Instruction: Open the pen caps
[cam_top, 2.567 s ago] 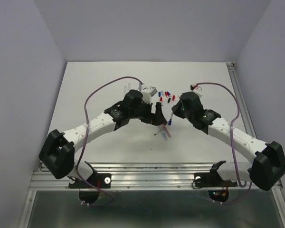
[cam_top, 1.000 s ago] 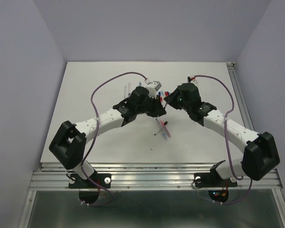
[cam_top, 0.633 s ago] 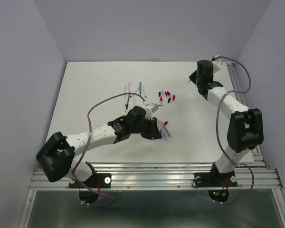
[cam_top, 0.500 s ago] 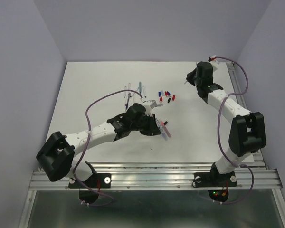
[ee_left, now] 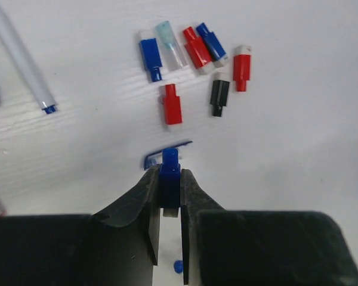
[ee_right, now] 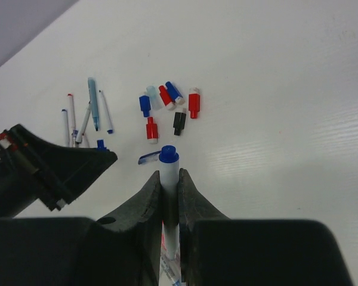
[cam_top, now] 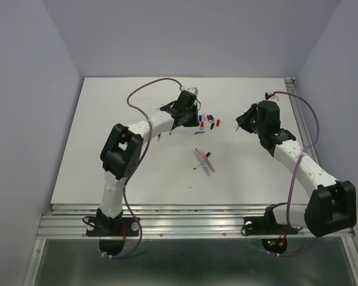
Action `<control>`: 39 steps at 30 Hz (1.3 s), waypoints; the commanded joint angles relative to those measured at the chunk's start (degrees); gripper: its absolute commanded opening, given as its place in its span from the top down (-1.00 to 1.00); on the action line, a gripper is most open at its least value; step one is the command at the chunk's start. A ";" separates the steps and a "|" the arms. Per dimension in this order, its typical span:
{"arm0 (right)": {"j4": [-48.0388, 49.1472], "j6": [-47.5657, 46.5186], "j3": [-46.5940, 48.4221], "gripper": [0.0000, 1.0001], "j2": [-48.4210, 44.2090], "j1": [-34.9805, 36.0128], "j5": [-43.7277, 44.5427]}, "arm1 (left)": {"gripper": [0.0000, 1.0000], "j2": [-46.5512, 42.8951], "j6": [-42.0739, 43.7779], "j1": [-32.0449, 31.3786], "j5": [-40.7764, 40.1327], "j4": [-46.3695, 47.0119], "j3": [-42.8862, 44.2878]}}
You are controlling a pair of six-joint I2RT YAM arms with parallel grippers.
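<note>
Several loose pen caps (ee_left: pixel 172 106) in red, blue, black and clear lie in a cluster (cam_top: pixel 209 120) on the white table. My left gripper (ee_left: pixel 169 174) is shut on a stubby blue cap (ee_left: pixel 170 159), just short of the cluster and over a thin blue clip (ee_left: pixel 182 145). In the top view the left gripper (cam_top: pixel 193 122) sits just left of the caps. My right gripper (ee_right: pixel 170 177) is shut on a white pen barrel (ee_right: pixel 169 164) with a blue end, which points towards the caps (ee_right: pixel 167 107). Seen from above, the right gripper (cam_top: pixel 239 123) is right of the cluster.
Uncapped pen barrels (ee_left: pixel 24 59) lie left of the caps (ee_right: pixel 86 113). A few more pens (cam_top: pixel 204 161) lie mid-table, nearer the arm bases. The left gripper's black body (ee_right: pixel 48 170) shows at the left of the right wrist view.
The left gripper has moved from the mid-table pens up to the cap cluster. The right gripper has moved a little to the right, away from the caps.
</note>
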 commanded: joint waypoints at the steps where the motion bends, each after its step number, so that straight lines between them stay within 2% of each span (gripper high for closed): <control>1: -2.59 -1.49 -1.20 0.88 -3.38 0.06 -1.86 | 1.00 4.40 3.55 0.41 -4.83 -7.45 9.61; 6: -3.56 -0.96 -1.91 0.87 -4.52 0.06 -3.54 | 1.00 10.57 5.14 0.67 -9.33 -11.58 16.82; 9: -3.39 -0.87 -2.17 0.85 -4.79 -0.03 -3.01 | 1.00 13.91 5.40 0.67 -8.10 -13.87 20.43; 13: -3.83 -1.13 -1.91 0.85 -4.70 -0.03 -3.45 | 0.70 16.20 5.14 0.76 -7.22 -13.87 21.57; 16: -4.18 -1.13 -2.00 0.84 -4.87 -0.03 -3.28 | 0.68 17.16 5.49 0.76 -5.91 -13.96 22.19; 21: -4.44 -1.22 -2.00 0.82 -5.05 0.06 -3.19 | 0.39 17.78 5.49 0.67 -5.20 -14.58 23.07; 22: -4.27 -1.22 -2.00 0.82 -5.14 0.06 -3.27 | 0.27 17.35 5.49 0.76 -5.03 -14.66 22.98; 26: -4.27 -1.83 -1.56 0.81 -5.23 0.06 -3.54 | 0.04 15.07 5.58 0.67 -5.37 -14.40 22.02; 33: -2.17 -3.49 -1.29 0.80 -4.79 -0.03 -5.82 | 0.03 8.65 6.28 0.67 -3.88 -14.58 21.58; 37: 0.82 -3.68 -0.86 0.80 -1.72 0.06 -13.81 | -0.07 -0.99 6.11 0.76 -3.88 -12.56 16.76; 39: 2.14 -3.51 -0.50 0.80 0.48 0.06 -17.76 | -0.11 -5.31 5.32 0.76 -6.33 -11.51 13.51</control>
